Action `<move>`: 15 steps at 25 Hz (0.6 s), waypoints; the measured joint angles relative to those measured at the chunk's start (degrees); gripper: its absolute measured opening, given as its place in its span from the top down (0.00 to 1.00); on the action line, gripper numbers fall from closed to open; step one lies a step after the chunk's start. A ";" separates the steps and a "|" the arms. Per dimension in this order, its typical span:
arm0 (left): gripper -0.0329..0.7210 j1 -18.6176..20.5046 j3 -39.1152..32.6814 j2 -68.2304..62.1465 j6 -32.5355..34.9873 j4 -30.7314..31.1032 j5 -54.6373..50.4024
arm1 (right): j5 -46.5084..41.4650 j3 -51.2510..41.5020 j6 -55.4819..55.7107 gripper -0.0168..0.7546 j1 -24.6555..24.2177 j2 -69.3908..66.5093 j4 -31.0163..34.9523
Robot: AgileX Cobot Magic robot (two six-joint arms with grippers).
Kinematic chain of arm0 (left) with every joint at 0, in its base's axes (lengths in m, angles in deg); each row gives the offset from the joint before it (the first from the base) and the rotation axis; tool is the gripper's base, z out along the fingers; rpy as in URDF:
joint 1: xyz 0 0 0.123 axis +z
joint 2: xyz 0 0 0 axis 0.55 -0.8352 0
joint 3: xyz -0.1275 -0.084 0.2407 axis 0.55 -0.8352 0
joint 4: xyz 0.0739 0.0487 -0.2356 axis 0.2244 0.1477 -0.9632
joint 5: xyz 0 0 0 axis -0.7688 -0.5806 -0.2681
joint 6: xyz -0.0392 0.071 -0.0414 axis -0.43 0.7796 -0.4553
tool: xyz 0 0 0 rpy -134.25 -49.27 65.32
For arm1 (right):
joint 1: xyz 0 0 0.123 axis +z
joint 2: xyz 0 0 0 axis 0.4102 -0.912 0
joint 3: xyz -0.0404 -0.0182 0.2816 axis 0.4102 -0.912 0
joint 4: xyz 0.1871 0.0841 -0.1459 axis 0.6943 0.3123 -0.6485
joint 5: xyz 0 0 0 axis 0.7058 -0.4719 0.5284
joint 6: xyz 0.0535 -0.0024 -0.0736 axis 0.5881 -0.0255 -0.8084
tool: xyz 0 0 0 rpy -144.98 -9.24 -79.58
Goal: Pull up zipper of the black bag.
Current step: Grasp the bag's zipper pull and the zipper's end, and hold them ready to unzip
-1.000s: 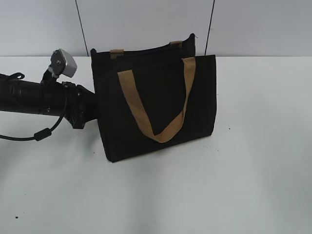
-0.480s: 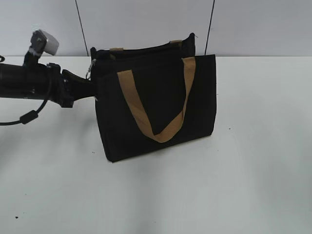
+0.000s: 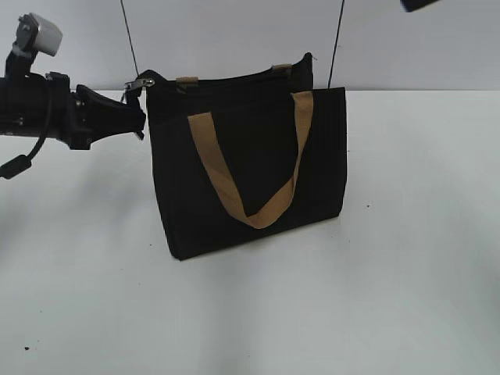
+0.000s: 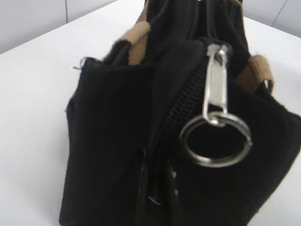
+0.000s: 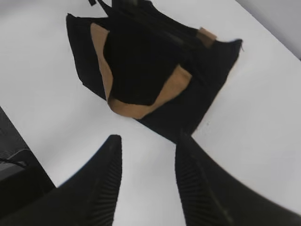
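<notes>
**Left end effector at the bag's upper left corner**

The black bag [image 3: 250, 168] stands upright on the white counter [image 3: 406, 273], centre of the frame, one tan handle [image 3: 250, 168] looping down its front. The zipper [image 4: 217, 84], a silver pull with a ring, hangs at the bag's upper left corner. The left end effector [image 3: 129, 113] sits just beside it; it is clenched. The right end effector [image 5: 146, 174] hangs released above the bag.

One bag [image 3: 250, 168] stands on the table [image 3: 406, 273]. On the bag: two tan handles, one hanging down its front [image 3: 250, 164]; one zipper [image 4: 183, 101]; one metal pull [image 4: 215, 82] carrying one ring [image 4: 215, 140]. Two grippers: left [image 3: 129, 117], right [image 5: 146, 183].
</notes>
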 joint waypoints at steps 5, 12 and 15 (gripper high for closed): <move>0.90 0.00 0.00 0.06 -1.97 3.27 -2.26 | 0.00 10.98 -6.21 0.60 6.67 -13.46 -0.05; 0.91 0.00 0.00 0.34 -2.29 3.80 -3.58 | 0.51 27.23 -15.97 0.60 13.34 -29.29 0.03; 0.91 0.00 0.00 0.34 -2.40 3.80 -3.99 | 1.14 31.09 -7.07 0.60 14.66 -33.52 1.02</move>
